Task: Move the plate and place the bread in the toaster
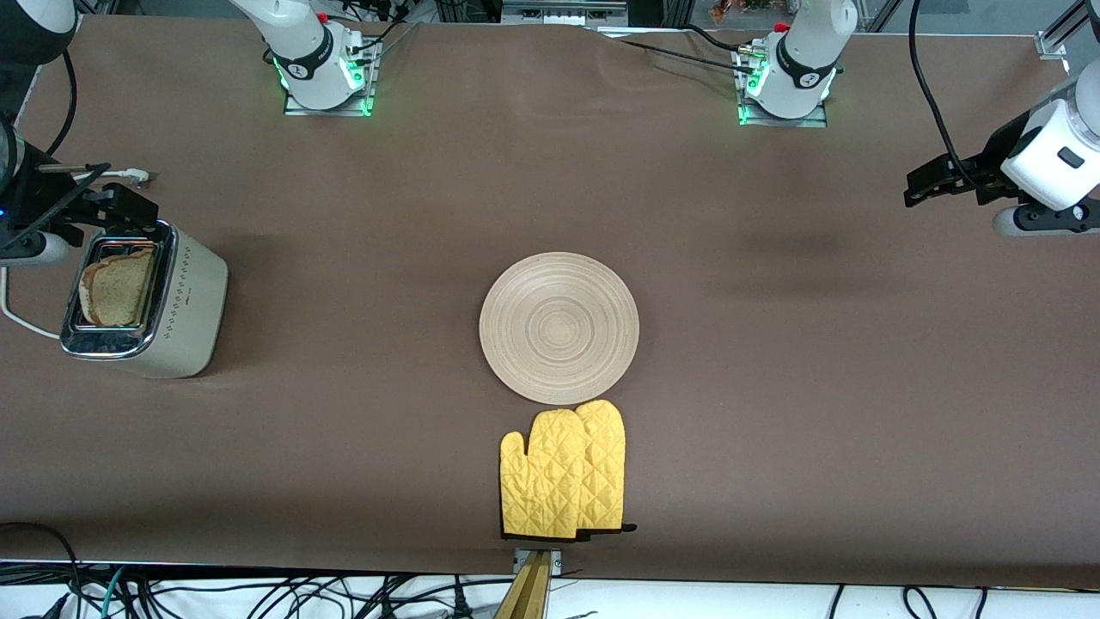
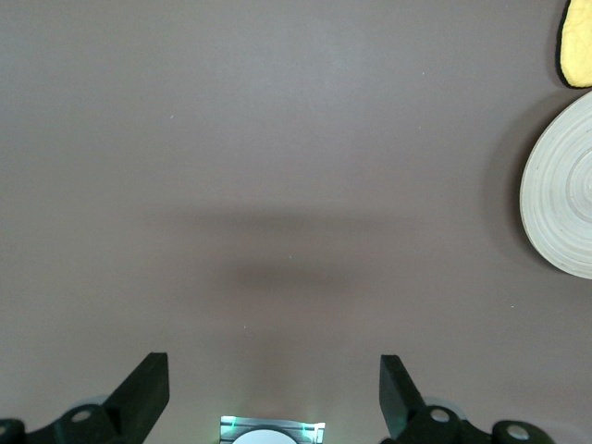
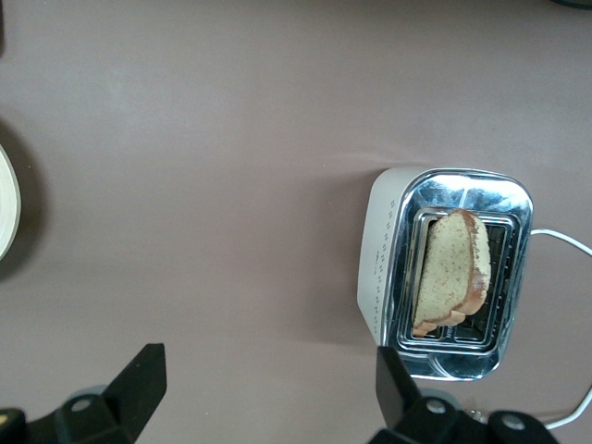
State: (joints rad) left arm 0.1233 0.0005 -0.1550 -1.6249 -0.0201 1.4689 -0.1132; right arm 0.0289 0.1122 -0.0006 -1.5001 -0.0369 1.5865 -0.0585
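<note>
The cream toaster stands at the right arm's end of the table. The bread sits in one of its slots, tilted, with its upper part sticking out; the right wrist view shows it too, in the toaster. The beige ringed plate lies empty at mid-table, and its edge shows in the left wrist view. My right gripper is open and empty, up beside the toaster. My left gripper is open and empty over bare table at the left arm's end.
A pair of yellow quilted oven mitts lies just nearer the front camera than the plate, almost touching it. The toaster's white cord loops round under my right gripper. The arm bases stand along the edge farthest from the front camera.
</note>
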